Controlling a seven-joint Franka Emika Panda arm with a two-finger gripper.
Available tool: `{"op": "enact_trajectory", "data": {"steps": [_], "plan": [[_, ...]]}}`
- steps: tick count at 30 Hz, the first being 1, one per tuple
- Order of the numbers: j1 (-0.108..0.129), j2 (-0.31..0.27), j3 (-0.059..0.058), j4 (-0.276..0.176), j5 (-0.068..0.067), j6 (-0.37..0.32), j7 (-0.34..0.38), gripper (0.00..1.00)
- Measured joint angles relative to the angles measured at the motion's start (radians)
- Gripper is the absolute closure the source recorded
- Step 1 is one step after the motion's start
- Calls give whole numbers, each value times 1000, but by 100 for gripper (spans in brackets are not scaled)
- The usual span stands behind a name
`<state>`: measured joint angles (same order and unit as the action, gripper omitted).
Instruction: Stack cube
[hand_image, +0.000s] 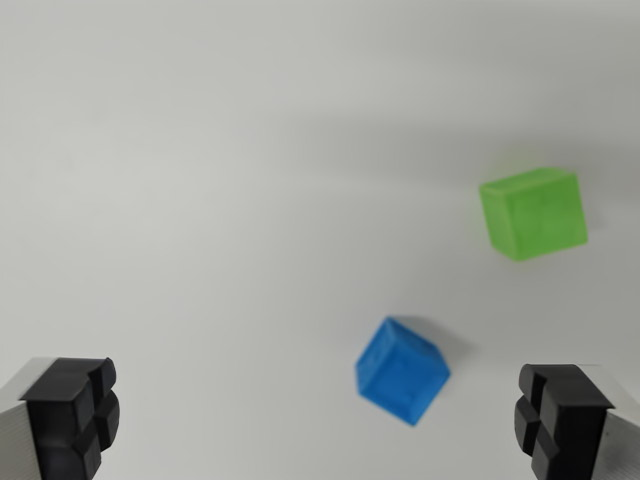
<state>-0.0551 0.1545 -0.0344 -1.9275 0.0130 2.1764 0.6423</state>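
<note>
The claw (320, 425) hangs spread wide with nothing between its black fingers (72, 415). The blue cube (401, 370) sits on the white surface (200, 200), between the fingers and nearer the one on the wrist view's right. The green cube (533, 213) lies apart from the blue cube, farther up and toward the wrist view's right.

only blue cube (401, 370) and green cube (533, 213) interrupt the bare surface (200, 200).

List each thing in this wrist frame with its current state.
blue cube: resting on the surface, unheld, nothing stacked on it.
green cube: resting on the surface, apart from the blue cube, unheld.
gripper: open, empty, fingers wide apart, blue cube between them in view.
</note>
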Motion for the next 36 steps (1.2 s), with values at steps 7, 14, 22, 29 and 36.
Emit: {"op": "enact_trajectory", "data": {"steps": [7, 14, 22, 29, 36], "plan": [[-18, 24, -4, -1, 5, 16, -52, 0], [-41, 55, -9, -1, 10, 35, -113, 0], [-74, 98, -12, 5, 15, 58, -193, 0], [-101, 138, -14, 16, 18, 74, -256, 0], [-130, 182, -14, 34, 19, 88, -323, 0]]}}
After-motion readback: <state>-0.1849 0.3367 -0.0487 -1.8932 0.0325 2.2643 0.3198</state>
